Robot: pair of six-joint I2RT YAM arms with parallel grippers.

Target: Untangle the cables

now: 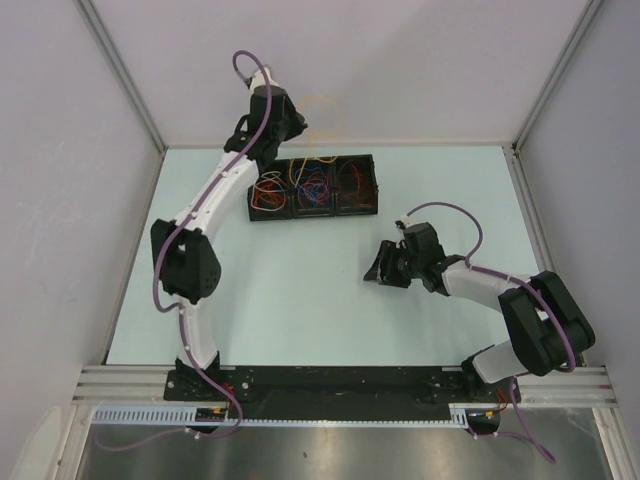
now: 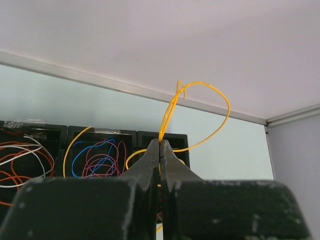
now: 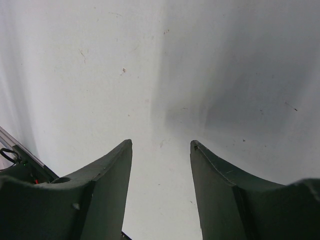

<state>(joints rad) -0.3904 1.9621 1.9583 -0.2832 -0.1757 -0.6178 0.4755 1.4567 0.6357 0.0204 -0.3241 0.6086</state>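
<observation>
My left gripper is shut on a thin orange-yellow cable and holds it high above a black tray; the cable loops up from the jaws and trails back down into the tray. In the top view the left gripper is at the tray's far left corner, the cable faint against the back wall. The tray's compartments hold curled red, blue, orange and white cables, also visible from above. My right gripper is open and empty over bare table, in the top view below the tray.
The black tray has three compartments and stands at the back middle of the pale table. White walls enclose the table on three sides. A metal rail runs along the near edge by the arm bases.
</observation>
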